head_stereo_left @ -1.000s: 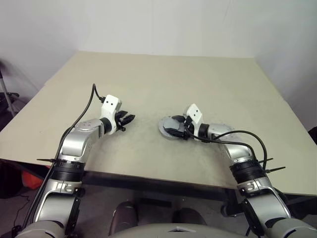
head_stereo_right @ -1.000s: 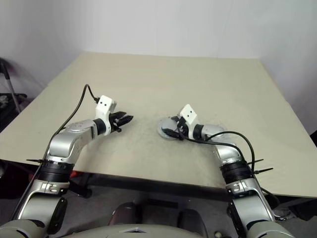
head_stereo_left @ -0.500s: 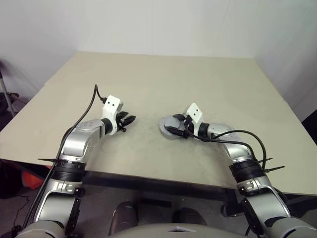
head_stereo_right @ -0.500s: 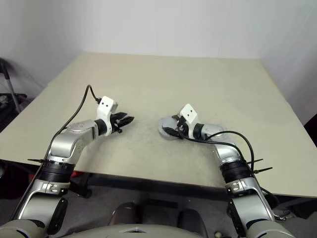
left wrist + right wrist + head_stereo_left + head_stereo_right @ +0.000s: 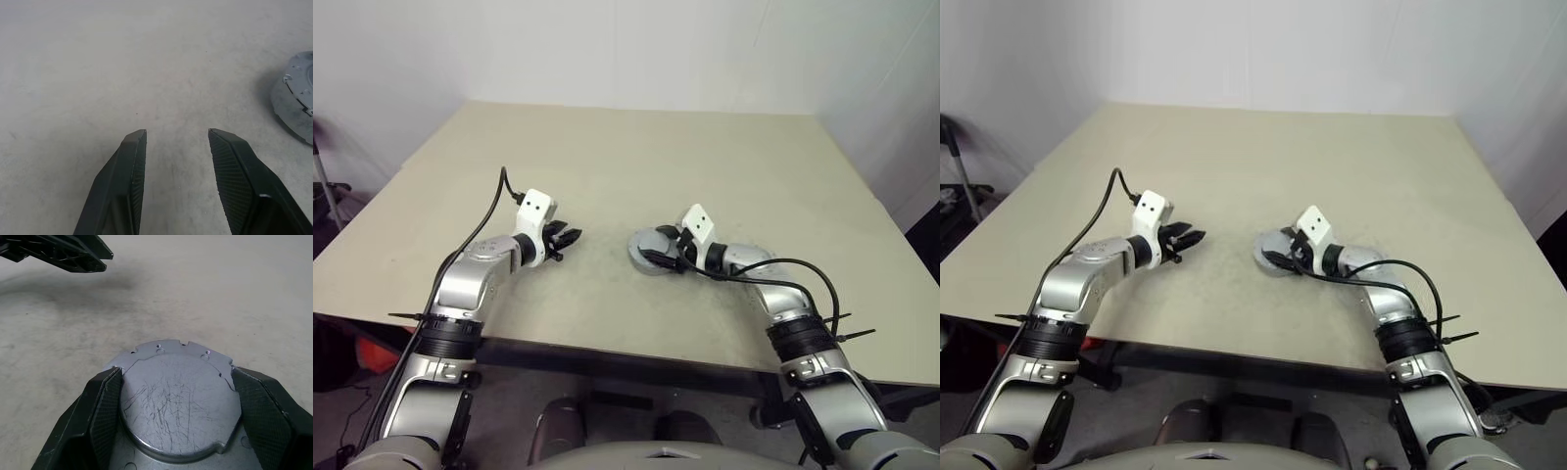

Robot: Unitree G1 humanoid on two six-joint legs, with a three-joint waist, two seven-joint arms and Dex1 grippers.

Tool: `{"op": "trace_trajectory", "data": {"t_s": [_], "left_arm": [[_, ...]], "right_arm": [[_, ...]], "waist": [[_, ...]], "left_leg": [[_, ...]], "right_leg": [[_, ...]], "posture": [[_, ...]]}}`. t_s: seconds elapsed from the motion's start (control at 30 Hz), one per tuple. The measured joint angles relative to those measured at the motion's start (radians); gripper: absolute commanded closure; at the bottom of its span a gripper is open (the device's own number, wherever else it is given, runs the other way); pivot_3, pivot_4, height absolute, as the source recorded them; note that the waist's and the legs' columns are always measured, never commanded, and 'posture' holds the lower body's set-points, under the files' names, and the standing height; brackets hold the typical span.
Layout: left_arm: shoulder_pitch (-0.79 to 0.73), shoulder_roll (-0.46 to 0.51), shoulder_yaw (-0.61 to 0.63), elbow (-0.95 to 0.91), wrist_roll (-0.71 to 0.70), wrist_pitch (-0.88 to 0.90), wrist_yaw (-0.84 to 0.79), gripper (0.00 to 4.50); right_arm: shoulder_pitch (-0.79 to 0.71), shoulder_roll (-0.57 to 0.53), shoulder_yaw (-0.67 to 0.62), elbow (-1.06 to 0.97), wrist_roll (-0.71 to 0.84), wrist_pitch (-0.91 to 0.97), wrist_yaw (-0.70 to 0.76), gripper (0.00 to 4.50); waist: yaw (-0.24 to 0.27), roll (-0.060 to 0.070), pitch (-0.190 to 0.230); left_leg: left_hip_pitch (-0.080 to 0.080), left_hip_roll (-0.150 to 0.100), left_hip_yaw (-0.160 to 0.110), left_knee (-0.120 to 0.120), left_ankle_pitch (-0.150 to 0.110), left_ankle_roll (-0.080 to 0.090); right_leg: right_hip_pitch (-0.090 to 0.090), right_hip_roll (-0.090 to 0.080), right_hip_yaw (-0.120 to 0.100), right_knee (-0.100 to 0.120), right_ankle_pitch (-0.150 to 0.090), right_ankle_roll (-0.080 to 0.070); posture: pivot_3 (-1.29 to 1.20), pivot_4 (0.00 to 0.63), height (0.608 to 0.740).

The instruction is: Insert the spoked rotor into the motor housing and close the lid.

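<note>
Covering nearly the whole scene, the table (image 5: 724, 166) is a wide beige top, matt and bare, with faint grey smudges and fine scratches on the part near the robot; its front edge is dark, and behind it stand plain white walls (image 5: 636, 49) that meet in a corner at the far right. At the left edge of the left eye view a thin grey stand (image 5: 325, 191) is near the wall, and below the table edge something orange-red (image 5: 372, 351) lies on the floor. The lid (image 5: 178, 404), a grey scratched metal disc with small notches on its rim, lies on the table a little right of the middle, on top of a round grey body; whether this body is the motor housing I cannot tell, because its inside is covered. The right gripper (image 5: 176, 387) has its two black fingers one on each side of the lid, touching its edge, so it is clamped on it. The left gripper (image 5: 177, 134) is over bare table well to the left of the lid, its fingers apart with nothing between them
</note>
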Motion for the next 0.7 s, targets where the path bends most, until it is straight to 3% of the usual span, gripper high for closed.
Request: {"op": "trace_trajectory", "data": {"t_s": [0.7], "left_arm": [[0.007, -0.002, 0.0, -0.001, -0.001, 0.002, 0.004, 2.38]], "right_arm": [[0.006, -0.006, -0.014, 0.028, -0.005, -0.024, 0.016, 1.36]], "waist": [[0.002, 0.0, 0.0]], "left_leg": [[0.003, 0.0, 0.0, 0.0, -0.002, 0.004]], "right_leg": [[0.004, 0.0, 0.0, 0.0, 0.0, 0.0]], "posture": [[0.0, 0.0, 0.74]]}}
